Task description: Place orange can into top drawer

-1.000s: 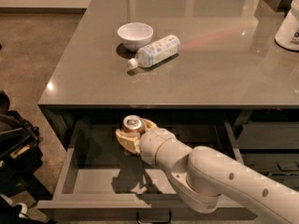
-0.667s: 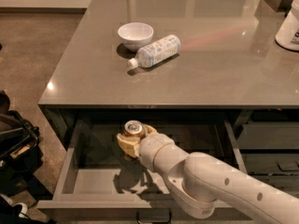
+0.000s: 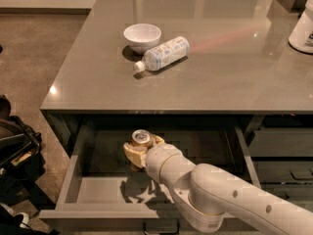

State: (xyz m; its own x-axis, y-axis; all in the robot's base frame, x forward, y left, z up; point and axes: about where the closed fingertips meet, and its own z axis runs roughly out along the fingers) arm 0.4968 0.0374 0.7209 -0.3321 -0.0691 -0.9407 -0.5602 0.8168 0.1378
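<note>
The orange can [image 3: 142,138] stands upright with its silver top showing, inside the open top drawer [image 3: 73,180], near its back middle. My gripper [image 3: 140,151] is opening around the can, its cream fingers [image 3: 131,152] wrapped around the can's sides. My white arm [image 3: 210,195] reaches in from the lower right over the drawer. The can's lower body is hidden by the fingers, so I cannot tell whether it touches the drawer floor.
On the grey counter [image 3: 220,77] above lie a white plastic bottle [image 3: 164,53] on its side and a white bowl [image 3: 142,35]. A white container [image 3: 303,26] stands at the far right. Dark drawers [image 3: 281,155] sit to the right. A black bag [image 3: 14,151] lies on the floor at left.
The gripper with the can has dropped slightly lower into the drawer. The bottle and bowl have not moved.
</note>
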